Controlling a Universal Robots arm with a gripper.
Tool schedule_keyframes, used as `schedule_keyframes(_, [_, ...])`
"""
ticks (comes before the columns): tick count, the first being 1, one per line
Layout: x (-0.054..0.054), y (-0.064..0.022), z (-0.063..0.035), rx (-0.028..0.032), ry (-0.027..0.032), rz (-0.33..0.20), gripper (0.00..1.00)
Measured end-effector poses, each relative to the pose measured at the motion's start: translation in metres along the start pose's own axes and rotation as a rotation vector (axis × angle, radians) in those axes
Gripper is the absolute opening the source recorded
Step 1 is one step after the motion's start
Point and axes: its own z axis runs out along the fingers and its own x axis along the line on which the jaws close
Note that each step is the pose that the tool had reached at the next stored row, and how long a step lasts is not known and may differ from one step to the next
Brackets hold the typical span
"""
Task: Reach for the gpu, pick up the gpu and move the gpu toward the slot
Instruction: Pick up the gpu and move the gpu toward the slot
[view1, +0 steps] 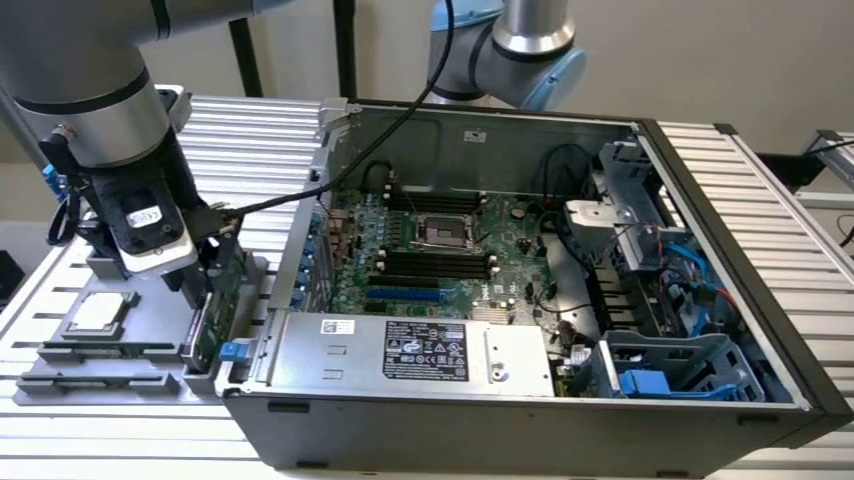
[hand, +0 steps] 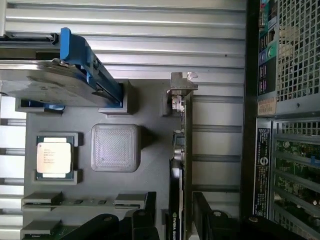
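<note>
Gripper (view1: 198, 288) (hand: 175, 201) hangs low at the exterior view's left, fingers (hand: 146, 216) spread and straddling the gpu (view1: 208, 325) (hand: 181, 150), one black finger on each side of the card's thin edge. A gap shows between the card and the finger on the tray's inner side, so nothing is pinched. Farthest left on the gray fixture tray (view1: 80, 352) (hand: 150, 107) lies a square silver processor chip (view1: 100, 312) (hand: 54, 157), and a hard drive with blue rails (hand: 60, 82) rests in the same tray. The gpu stands on edge in the tray's side nearest the open computer case (view1: 534, 440), its silver bracket (hand: 182, 84) at the far end from the fingers. Further right, inside the case, the motherboard (view1: 454, 250) carries blue slots (view1: 400, 295), well apart from the card.
</note>
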Motion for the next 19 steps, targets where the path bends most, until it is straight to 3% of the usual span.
schedule_keyframes(6, [-0.001, 0.0057, 0.011, 0.0044, -0.0015, 0.0, 0.42])
schedule_keyframes(8, [-0.001, 0.0066, 0.0139, 0.0101, -0.0019, 0.0, 0.42])
schedule_keyframes(11, [-0.001, 0.0069, 0.0175, 0.024, -0.0024, 0.0, 0.42])
schedule_keyframes(13, [-0.001, 0.0069, 0.0204, 0.0291, -0.0036, 0.0, 0.42])
schedule_keyframes(19, [-0.001, 0.0071, 0.0256, 0.0298, -0.006, 0.0, 0.42])
